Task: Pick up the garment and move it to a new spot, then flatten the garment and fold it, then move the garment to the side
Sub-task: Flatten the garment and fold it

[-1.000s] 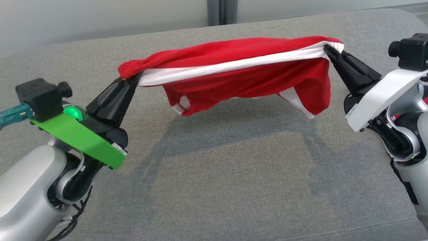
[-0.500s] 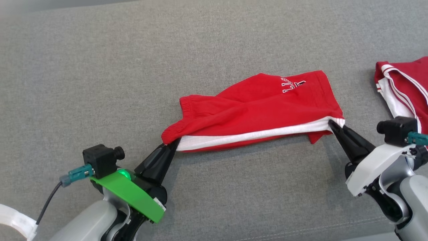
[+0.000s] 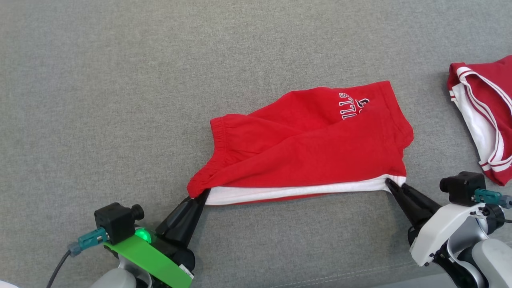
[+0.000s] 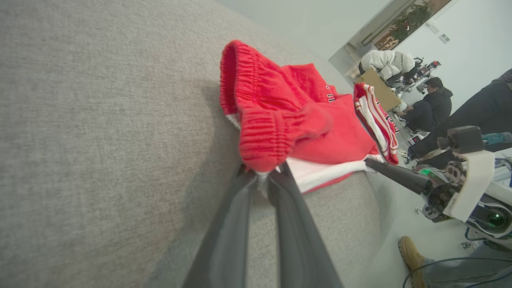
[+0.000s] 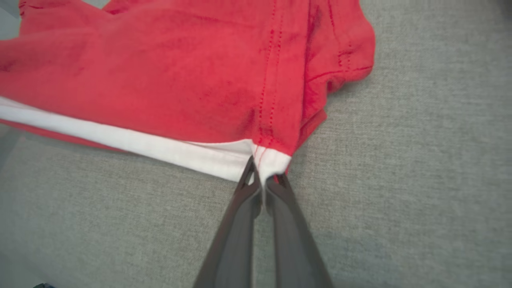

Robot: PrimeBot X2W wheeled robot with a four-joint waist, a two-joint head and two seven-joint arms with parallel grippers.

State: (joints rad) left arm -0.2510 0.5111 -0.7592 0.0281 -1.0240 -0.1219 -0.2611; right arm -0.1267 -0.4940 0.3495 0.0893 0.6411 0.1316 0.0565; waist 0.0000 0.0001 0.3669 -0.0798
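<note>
On the grey cushion (image 3: 120, 80) rest red shorts (image 3: 304, 156), the left gripper (image 3: 201, 195) clamped on their waistband corner and the right gripper (image 3: 389, 184) clamped on the white-striped hem corner

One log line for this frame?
left gripper: shut on red shorts | right gripper: shut on red shorts | shorts: resting on grey upholstery

Just past the right gripper (image 3: 390, 184), a second red-and-white garment (image 3: 480, 116) runs off the head view's edge. The white lettering (image 3: 352, 106) on the shorts (image 3: 304, 152) is partly hidden by a fold. The left gripper (image 3: 202, 196) has its tips hidden under the bunched waistband (image 3: 200, 182), and its arm (image 3: 116, 280) is cut off below.
</note>
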